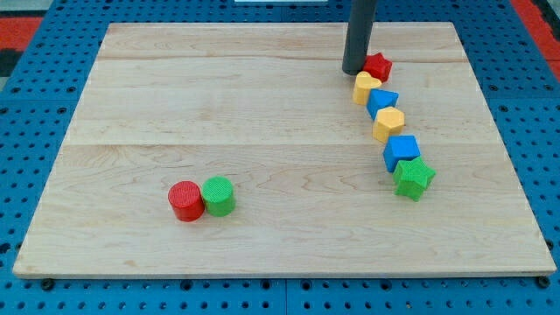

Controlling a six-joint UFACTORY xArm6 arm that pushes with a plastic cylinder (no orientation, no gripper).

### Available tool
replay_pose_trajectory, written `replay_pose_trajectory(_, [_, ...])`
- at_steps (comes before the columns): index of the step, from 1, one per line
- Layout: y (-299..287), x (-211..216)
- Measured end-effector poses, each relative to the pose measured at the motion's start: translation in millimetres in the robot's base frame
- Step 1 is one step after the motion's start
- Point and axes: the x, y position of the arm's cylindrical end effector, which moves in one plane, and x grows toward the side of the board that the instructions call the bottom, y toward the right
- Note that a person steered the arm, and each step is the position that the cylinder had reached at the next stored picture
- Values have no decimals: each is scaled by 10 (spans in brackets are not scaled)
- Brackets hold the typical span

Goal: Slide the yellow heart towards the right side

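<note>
The yellow heart lies near the view's top right, in a chain of blocks. My tip stands just above and to the left of it, touching or nearly touching it, with a red star right beside the tip on its right. Below the heart the chain runs down: a blue block, a yellow hexagon, a blue cube and a green star.
A red cylinder and a green cylinder stand side by side, touching, at the lower left of the wooden board. A blue pegboard surrounds the board.
</note>
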Motion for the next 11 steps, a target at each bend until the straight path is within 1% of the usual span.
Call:
replay_pose_trajectory(1, [52, -212])
replay_pose_trajectory(2, [18, -224])
replay_pose_trajectory(3, [-192, 37])
replay_pose_trajectory(4, [-201, 335])
replay_pose_trajectory(6, [-277, 363])
replay_pose_trajectory(9, [-307, 536])
replay_pose_trajectory(11, [-268, 536])
